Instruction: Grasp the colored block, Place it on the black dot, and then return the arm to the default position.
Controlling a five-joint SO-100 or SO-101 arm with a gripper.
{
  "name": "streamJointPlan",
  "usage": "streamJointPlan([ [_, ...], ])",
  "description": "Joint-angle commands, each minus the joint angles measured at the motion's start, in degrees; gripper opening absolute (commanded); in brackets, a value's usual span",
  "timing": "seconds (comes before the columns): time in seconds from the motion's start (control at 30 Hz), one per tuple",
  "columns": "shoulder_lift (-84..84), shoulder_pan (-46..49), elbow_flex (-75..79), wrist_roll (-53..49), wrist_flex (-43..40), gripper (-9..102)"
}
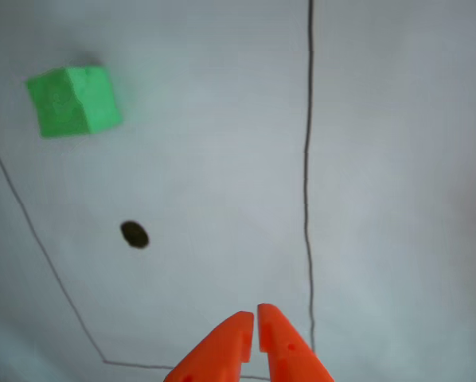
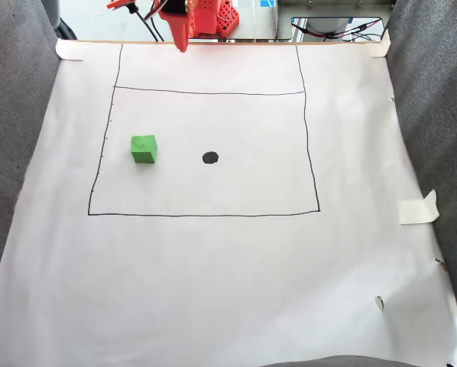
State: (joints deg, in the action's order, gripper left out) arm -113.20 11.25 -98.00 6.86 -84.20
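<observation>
One block [image 1: 72, 100] lies far left of my pincer [image 1: 255, 316], well apart; one dot [image 1: 134, 235] sits between, nearer me. In the fixed view, block [image 2: 144, 148] left, dot [image 2: 210, 157] right. My fingers nearly touch, holding nothing.

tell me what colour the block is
Bright green. The block shows best in the other view, up left of the black dot.

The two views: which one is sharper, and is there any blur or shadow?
Fixed view: sharp, evenly lit; green cube and black dot are crisp. Other view: softer; the cube is blurred with a faint shadow behind it, and the orange claw is sharper.
</observation>
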Motion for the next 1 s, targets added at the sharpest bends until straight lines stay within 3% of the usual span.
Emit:
streamJointPlan([
  [0.0, 3.7, 2.6, 8.3, -1.2, -1.2, 0],
  [0.47, 31.2, 9.4, 34.5, -4.6, -5.9, 0],
  [0.67, 40.8, 9.2, 47.5, -5.1, -12.0, 0],
  [0.97, 53.4, 7.6, 60.1, -4.8, -12.9, 0],
])
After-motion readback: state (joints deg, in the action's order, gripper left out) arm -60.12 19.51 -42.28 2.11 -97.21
